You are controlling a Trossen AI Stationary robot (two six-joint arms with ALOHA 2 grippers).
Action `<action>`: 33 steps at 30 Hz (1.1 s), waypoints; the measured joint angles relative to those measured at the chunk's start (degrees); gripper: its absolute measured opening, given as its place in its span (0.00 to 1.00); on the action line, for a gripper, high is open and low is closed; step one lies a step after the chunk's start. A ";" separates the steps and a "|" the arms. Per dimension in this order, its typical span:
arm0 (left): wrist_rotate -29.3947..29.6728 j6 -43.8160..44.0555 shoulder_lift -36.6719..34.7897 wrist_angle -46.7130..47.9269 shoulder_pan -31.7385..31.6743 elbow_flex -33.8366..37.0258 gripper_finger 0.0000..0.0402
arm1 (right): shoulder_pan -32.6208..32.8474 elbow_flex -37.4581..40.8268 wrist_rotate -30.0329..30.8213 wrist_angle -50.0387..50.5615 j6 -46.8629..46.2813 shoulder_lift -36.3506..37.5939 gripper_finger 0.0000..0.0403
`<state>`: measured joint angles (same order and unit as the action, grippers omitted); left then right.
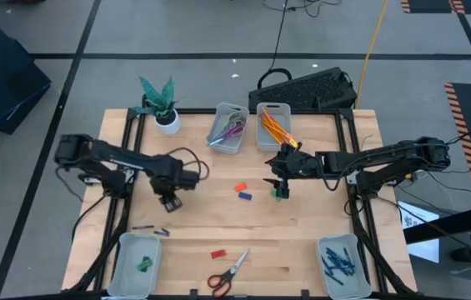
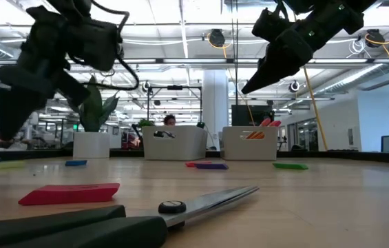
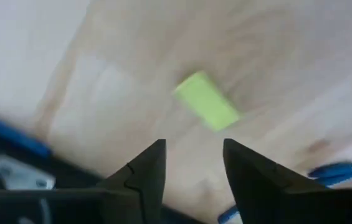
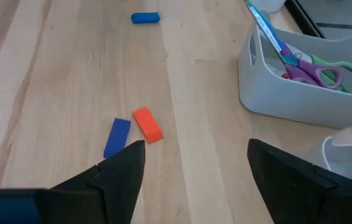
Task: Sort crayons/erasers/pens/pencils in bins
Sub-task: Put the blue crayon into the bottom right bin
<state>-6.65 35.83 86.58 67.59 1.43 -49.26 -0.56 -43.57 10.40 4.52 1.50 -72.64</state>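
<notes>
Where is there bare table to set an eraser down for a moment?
The widest bare patch lies between the red and blue erasers at centre and the scissors at the near edge. Another lies between the scissors and the pen bin. It is crowded around the right gripper and at the back bins.

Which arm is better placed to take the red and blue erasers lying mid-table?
Right. Its open claw hangs close beside the red eraser and blue eraser, both just ahead in its wrist view. The left claw, open too, is farther off, pointed at a green eraser.
</notes>
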 joint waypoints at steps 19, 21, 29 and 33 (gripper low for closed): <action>9.53 -16.50 15.41 6.92 -33.59 3.67 0.77 | 1.45 0.02 -0.11 -3.19 -1.24 0.00 0.69; 10.68 -18.14 17.54 5.38 -35.59 3.73 0.77 | 2.08 0.02 -0.16 -2.76 -1.22 0.00 0.69; 12.49 -21.58 19.12 3.50 -39.08 4.00 0.70 | 4.22 0.02 -0.14 2.00 -1.26 -0.01 0.69; 9.73 -26.03 19.01 1.89 -41.27 5.55 0.68 | 4.44 0.02 -0.07 3.58 -2.92 -0.01 0.69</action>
<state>3.09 9.81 105.59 69.49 -39.84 -43.71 3.88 -43.55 10.33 8.10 -1.43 -72.65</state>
